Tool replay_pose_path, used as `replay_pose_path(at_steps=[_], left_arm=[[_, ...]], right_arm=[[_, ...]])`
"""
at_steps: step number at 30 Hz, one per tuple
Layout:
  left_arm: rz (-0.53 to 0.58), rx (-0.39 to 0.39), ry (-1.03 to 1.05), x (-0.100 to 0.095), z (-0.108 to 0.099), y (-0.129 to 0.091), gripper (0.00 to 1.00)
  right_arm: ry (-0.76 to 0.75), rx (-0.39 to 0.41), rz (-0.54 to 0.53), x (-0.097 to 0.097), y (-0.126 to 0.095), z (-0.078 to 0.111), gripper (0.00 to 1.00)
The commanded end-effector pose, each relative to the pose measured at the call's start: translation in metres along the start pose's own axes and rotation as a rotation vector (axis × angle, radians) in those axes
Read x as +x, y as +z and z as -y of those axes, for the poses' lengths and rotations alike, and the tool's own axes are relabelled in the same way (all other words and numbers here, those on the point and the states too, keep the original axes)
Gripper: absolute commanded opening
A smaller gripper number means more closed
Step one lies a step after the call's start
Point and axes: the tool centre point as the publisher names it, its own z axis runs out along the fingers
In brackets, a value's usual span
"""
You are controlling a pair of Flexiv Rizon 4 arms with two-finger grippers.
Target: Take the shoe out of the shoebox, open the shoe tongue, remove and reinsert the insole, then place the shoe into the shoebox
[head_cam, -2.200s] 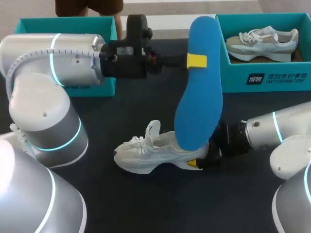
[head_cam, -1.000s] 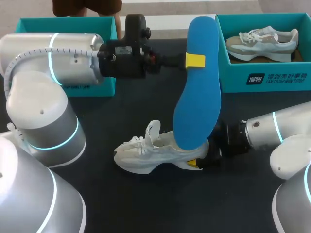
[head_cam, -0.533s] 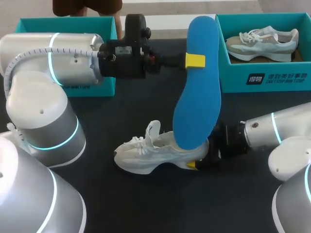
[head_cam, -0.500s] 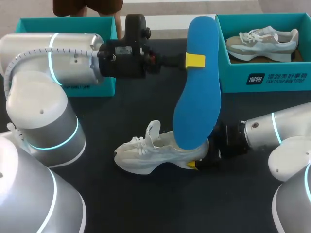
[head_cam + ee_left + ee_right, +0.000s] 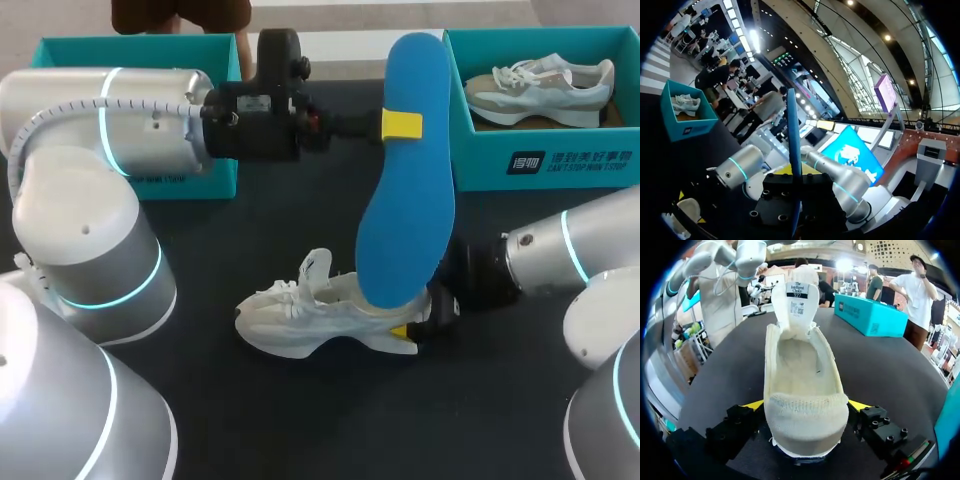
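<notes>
Right gripper [image 5: 806, 405] clamps the heel of the white shoe [image 5: 802, 365]; left gripper [image 5: 403, 125] pinches the blue insole [image 5: 405, 220] upright above it.

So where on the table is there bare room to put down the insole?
Bare table lies on the robot's side of the shoe, and between the shoe and the left shoebox. Crowded at the heel: right gripper and held insole.

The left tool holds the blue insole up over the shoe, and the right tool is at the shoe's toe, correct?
No. The right tool is at the heel of the shoe, not its toe; the right wrist view shows the heel between its fingers. The left tool does hold the blue insole up over the shoe.
</notes>
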Motion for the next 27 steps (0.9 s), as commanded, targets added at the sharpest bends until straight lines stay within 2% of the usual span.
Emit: replay_pose_path(at_steps=[1, 7, 14, 16, 27], left_arm=[[-0.001, 0.003, 0.001, 0.000, -0.001, 0.000, 0.00], [-0.001, 0.003, 0.001, 0.000, -0.001, 0.000, 0.00], [-0.001, 0.003, 0.001, 0.000, -0.001, 0.000, 0.00], [-0.001, 0.003, 0.001, 0.000, -0.001, 0.000, 0.00], [-0.001, 0.003, 0.001, 0.000, -0.001, 0.000, 0.00]], right_arm=[[0.012, 0.194, 0.010, 0.003, -0.009, -0.012, 1.00], [0.054, 0.373, 0.034, 0.006, -0.022, -0.031, 1.00], [0.118, 0.558, 0.041, 0.009, -0.029, -0.044, 1.00], [0.116, 0.580, 0.034, 0.010, -0.030, -0.045, 1.00], [0.141, 0.590, 0.053, 0.015, -0.039, -0.044, 1.00]])
